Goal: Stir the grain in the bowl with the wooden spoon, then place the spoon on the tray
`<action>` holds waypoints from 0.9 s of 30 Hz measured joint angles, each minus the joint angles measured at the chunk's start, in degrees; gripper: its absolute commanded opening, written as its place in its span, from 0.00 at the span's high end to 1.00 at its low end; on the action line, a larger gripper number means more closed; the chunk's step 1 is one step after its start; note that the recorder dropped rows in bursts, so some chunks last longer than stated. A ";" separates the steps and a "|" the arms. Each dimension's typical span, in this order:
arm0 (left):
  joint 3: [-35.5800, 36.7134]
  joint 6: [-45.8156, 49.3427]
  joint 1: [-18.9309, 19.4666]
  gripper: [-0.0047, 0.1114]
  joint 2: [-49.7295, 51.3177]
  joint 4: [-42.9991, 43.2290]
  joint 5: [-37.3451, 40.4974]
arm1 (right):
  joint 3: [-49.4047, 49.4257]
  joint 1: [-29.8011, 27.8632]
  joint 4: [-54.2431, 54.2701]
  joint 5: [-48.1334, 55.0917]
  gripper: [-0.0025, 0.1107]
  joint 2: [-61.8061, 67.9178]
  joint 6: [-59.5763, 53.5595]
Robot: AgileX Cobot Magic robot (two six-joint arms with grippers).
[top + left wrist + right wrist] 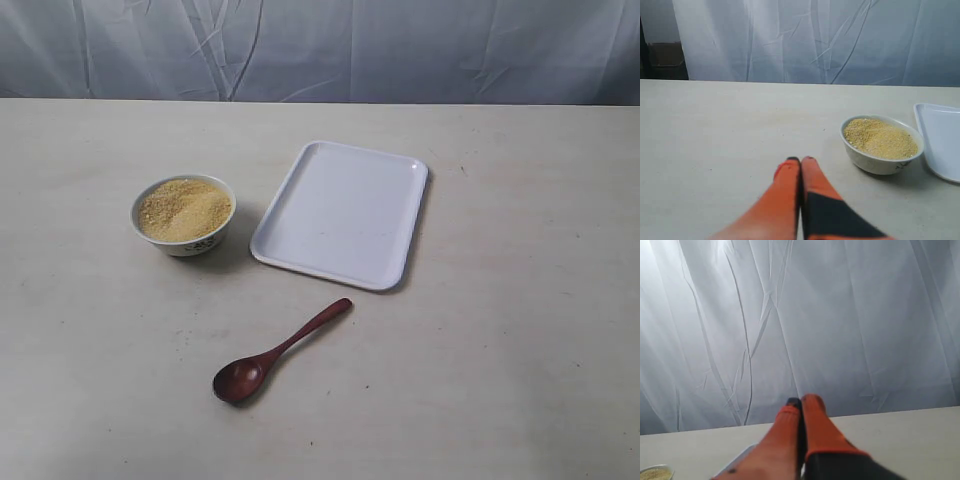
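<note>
The wooden spoon (275, 355) lies flat on the surface (500, 350) toward its near edge, apart from the tray (340, 213). The bowl (190, 244) of grain (184, 209) stands just beside the tray, on the side toward the left edge. The left tool (801, 160) and right tool (801, 401) are each pressed closed, holding nothing.

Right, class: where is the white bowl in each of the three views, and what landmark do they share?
Exterior view: the bowl sits left of centre, left of the tray.
Left wrist view: beyond the left gripper, next to the tray's edge.
Right wrist view: a sliver, cut off at a picture corner.
Shared landmark: the white curtain at the back.
</note>
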 measured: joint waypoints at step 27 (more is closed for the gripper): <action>0.00 0.00 0.00 0.96 0.00 0.00 -0.60 | -28.04 0.00 1.04 31.09 0.98 43.99 -7.86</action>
